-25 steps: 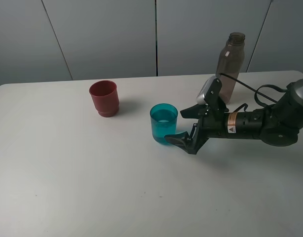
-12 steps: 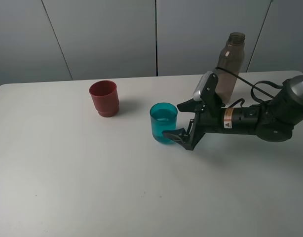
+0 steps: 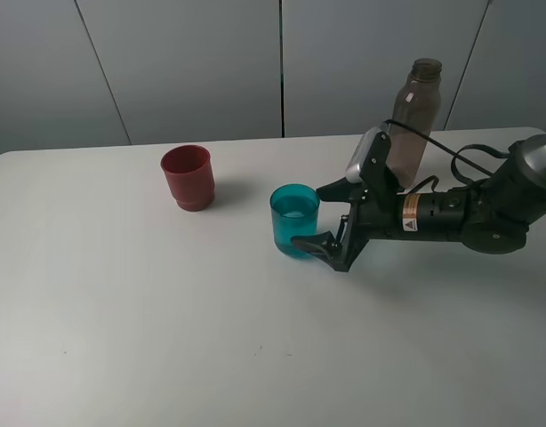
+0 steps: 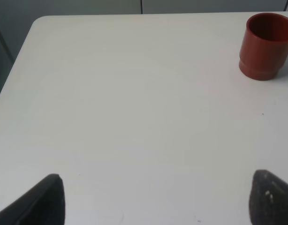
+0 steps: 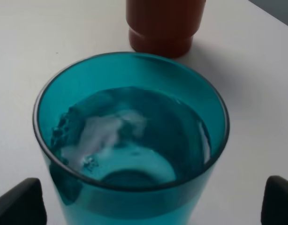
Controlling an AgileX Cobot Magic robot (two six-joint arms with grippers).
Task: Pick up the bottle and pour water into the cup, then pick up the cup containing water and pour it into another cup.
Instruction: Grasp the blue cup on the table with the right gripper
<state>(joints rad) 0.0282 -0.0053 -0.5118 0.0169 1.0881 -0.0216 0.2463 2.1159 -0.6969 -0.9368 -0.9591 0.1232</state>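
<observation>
Right tool (image 3: 311, 216) released, jaws spread either side of translucent teal plastic tumbler (image 3: 295, 224), water inside, upright on white counter (image 3: 122, 311). Opaque red plastic cup (image 3: 187, 177) well apart. Left tool (image 4: 158, 201) released.

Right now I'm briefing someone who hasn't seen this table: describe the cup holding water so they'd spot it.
On the white table, look near the middle, at the open right gripper. Between its jaws stands a translucent teal tumbler holding water, unlike the opaque red cup farther left and the tall smoky bottle behind.
</observation>
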